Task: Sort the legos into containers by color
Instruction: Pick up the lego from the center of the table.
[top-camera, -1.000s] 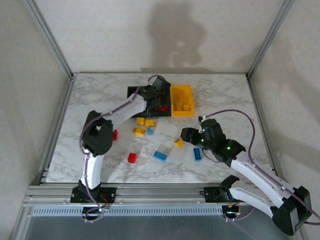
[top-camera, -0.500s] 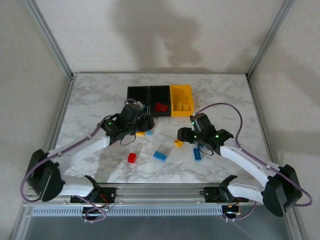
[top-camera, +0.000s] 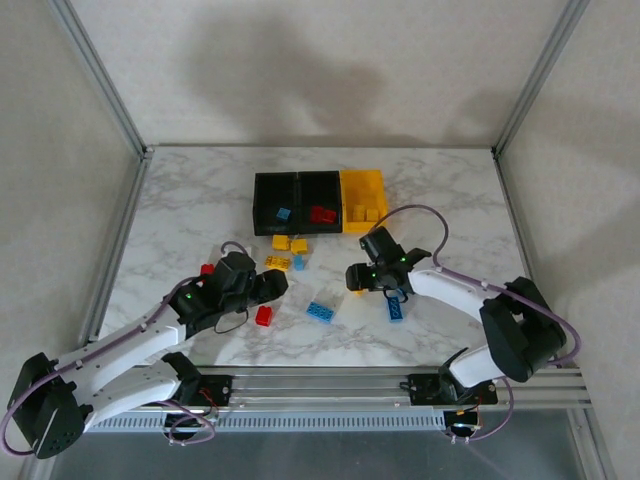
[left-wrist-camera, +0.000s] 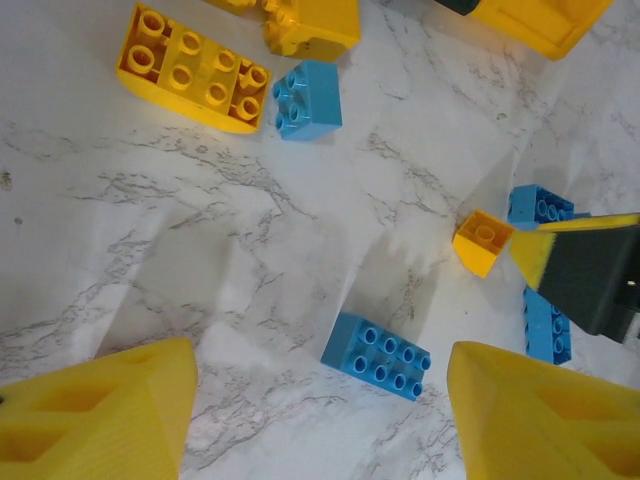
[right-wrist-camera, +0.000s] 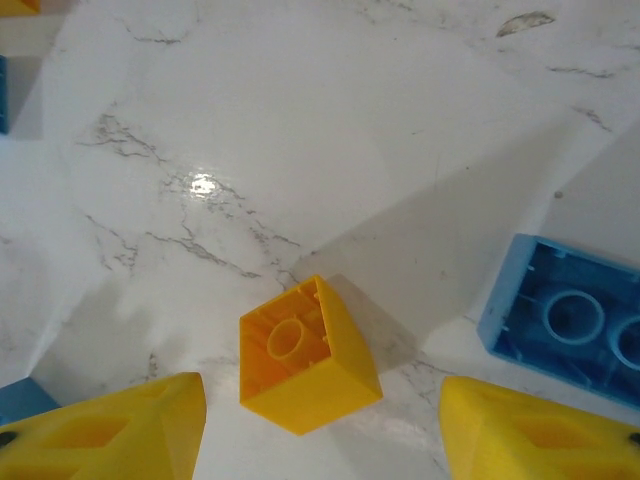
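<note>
While the right gripper (right-wrist-camera: 320, 392) is being held open, an upturned yellow brick (right-wrist-camera: 308, 352) is being straddled, untouched, by its fingers, with a pale blue brick (right-wrist-camera: 565, 318) near. The left gripper (left-wrist-camera: 320, 350) is likewise being held spread and empty above an eight-stud blue brick (left-wrist-camera: 376, 357). Loose legos are being borne by the white marbled tabletop (top-camera: 185, 205). Behind them, the left black bin (top-camera: 272, 192), middle black bin (top-camera: 320, 190) and yellow bin (top-camera: 363, 187) are being enclosed by beige walls (top-camera: 300, 70) and aluminium posts (top-camera: 100, 75).
</note>
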